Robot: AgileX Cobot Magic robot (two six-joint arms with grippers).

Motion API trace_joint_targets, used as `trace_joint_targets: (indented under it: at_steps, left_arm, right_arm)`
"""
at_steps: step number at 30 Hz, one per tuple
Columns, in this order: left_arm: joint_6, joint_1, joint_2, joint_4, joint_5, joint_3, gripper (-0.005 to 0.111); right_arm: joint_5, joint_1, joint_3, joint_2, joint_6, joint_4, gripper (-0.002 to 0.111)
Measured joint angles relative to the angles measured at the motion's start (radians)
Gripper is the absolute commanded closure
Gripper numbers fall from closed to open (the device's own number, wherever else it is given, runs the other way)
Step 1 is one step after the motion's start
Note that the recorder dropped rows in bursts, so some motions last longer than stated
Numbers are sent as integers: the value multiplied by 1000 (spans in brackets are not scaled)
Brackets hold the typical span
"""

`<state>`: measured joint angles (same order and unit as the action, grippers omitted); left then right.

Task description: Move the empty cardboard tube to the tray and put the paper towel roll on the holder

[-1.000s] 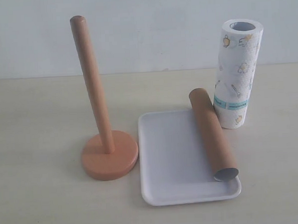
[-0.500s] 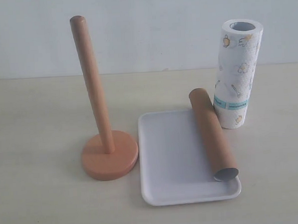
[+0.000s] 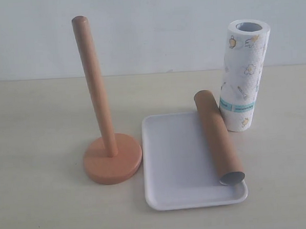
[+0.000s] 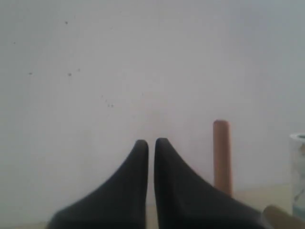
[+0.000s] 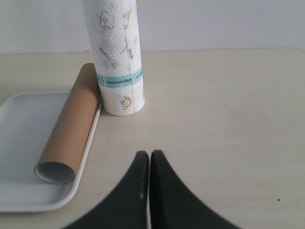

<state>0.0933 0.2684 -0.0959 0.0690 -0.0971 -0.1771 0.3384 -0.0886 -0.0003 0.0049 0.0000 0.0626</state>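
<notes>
The empty cardboard tube (image 3: 219,141) (image 5: 70,130) lies along the right side of the white tray (image 3: 176,164) (image 5: 28,124), its grey-lined end towards the front. Just behind the tray's right corner the paper towel roll (image 3: 243,76) (image 5: 116,57) stands upright on the table, touching the tube's far end. The holder (image 3: 104,122) stands left of the tray with its pole (image 4: 221,155) bare. No gripper shows in the exterior view. My left gripper (image 4: 151,143) is shut and empty, facing the wall. The right gripper (image 5: 149,155) is shut and empty, over the table in front of the roll.
A pale wooden table (image 3: 44,202) carries everything, and a plain white wall (image 3: 153,27) rises behind it. Bare table surface (image 5: 224,109) lies beside the roll on the side away from the tray.
</notes>
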Motion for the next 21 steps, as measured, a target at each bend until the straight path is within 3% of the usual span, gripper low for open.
trace_joint_targets:
  at_steps: [3, 6, 13, 21]
  left_arm:
    - [239, 0, 0, 230, 33, 39, 103]
    - [319, 0, 0, 337, 40, 75, 103]
    - [299, -2, 0, 452, 46, 170, 103]
    - [259, -139, 67, 463, 271, 174, 103]
  right_arm:
    - [0, 0, 0, 0, 0, 4, 108]
    - [0, 0, 0, 0, 0, 6, 108]
    - [0, 0, 0, 0, 0, 6, 108]
    - [0, 0, 0, 0, 0, 6, 108]
